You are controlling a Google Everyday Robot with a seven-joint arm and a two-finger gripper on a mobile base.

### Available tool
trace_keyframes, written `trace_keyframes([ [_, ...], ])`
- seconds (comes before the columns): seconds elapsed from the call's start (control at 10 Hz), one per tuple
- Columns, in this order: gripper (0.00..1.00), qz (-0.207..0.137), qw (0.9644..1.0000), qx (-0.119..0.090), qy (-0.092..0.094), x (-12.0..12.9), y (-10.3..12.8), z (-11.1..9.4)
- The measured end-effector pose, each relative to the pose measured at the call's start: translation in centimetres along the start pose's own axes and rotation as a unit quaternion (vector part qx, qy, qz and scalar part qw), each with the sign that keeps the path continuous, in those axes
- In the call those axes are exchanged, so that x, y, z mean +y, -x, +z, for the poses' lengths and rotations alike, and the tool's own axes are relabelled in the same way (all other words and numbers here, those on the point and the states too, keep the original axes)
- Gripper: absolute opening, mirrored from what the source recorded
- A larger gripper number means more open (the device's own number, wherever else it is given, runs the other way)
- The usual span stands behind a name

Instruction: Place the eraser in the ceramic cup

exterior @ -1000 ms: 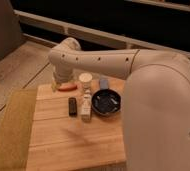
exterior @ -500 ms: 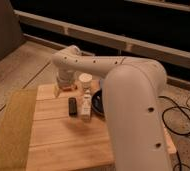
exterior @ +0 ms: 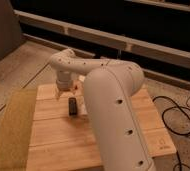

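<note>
On the wooden table [exterior: 53, 142] the claw [exterior: 63, 93] hovers just beside the eraser [exterior: 73, 106]; I cannot tell how wide it stands. It looks to be the approach step, and next it needs to descend and grasp.

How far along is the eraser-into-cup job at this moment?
Done: nothing yet; the eraser lies flat on the wooden table. In hand: the gripper hangs close by its far end, with no grasp visible. Left: grasp, lift and drop it into the ceramic cup, out of sight behind the arm.
</note>
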Motion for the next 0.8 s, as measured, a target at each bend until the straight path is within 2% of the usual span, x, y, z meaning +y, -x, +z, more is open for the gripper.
trace_keyframes([
  [0.3, 0.65, 0.032, 0.999, 0.027, -0.016, -0.9, 0.0, 1.7],
  [0.8, 0.65, 0.069, 0.9944, 0.073, -0.034, -2.7, -0.6, 4.0],
])
